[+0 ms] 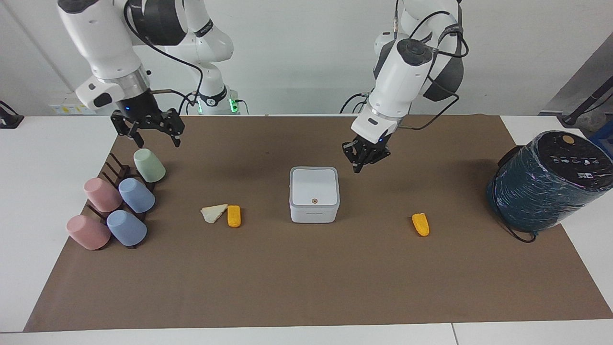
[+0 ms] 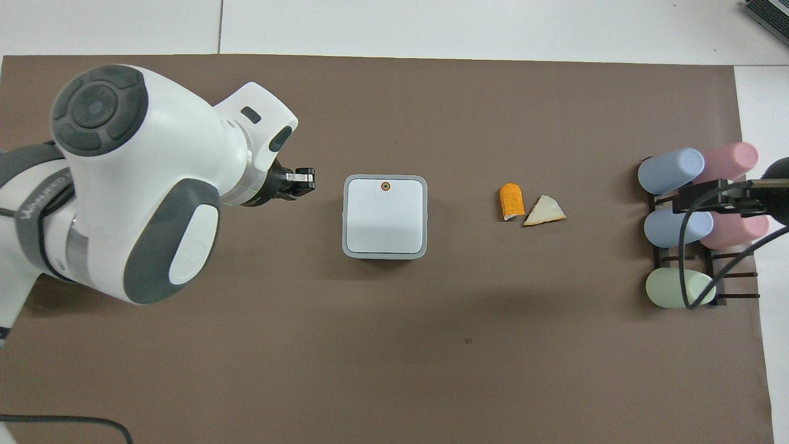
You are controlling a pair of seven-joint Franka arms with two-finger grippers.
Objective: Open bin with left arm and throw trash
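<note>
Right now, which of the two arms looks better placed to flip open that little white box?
The left. Its pincer hangs just beside the bin, whose lid is shut. The right pincer is moving over the mat's edge by the green cup, well away from it.

Five pastel plastic cups (image 1: pixel 119 206) (image 2: pixel 690 225), two pink, two blue, one green, lie tipped on a dark wire rack (image 1: pixel 116 170) (image 2: pixel 727 277). A large dark teal cylinder (image 1: pixel 548 179) stands on the brown mat (image 1: pixel 306 287) (image 2: pixel 394 345) covering the white desk (image 1: pixel 43 158) (image 2: pixel 431 24).
</note>
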